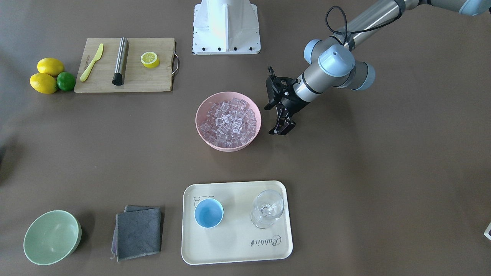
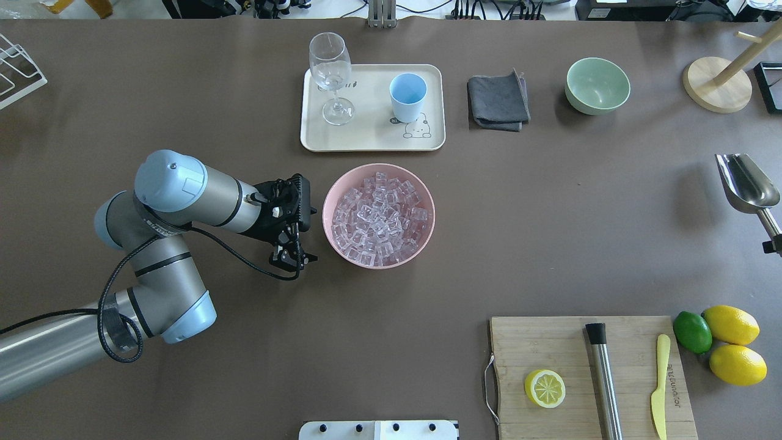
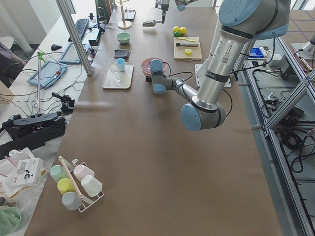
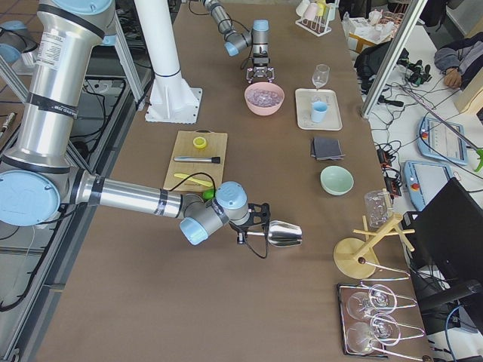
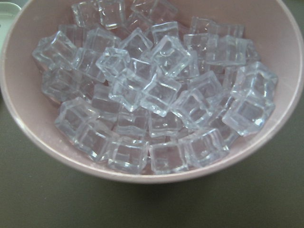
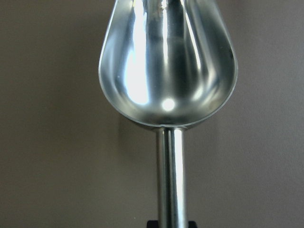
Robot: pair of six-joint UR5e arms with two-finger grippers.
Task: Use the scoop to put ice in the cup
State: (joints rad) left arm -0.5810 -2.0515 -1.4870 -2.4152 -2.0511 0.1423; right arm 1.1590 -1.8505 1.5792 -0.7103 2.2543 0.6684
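Note:
The ice (image 1: 229, 119) is a heap of clear cubes in a pink bowl (image 1: 202, 132) at the table's middle; it fills the left wrist view (image 5: 152, 95). My left gripper (image 1: 282, 129) hangs open and empty just beside the bowl, fingers down. The light-blue cup (image 1: 209, 213) stands empty on a cream tray (image 1: 238, 245). My right gripper (image 4: 247, 232) is shut on the handle of the steel scoop (image 2: 745, 183), held level and empty above the table far from the bowl; its trough shows in the right wrist view (image 6: 166, 61).
A clear stemmed glass (image 1: 267, 209) stands on the tray next to the cup. A grey cloth (image 1: 138, 232) and a pale green bowl (image 1: 51, 237) lie beside the tray. A cutting board (image 1: 153, 80) holds a lemon half, a steel cylinder and a yellow knife.

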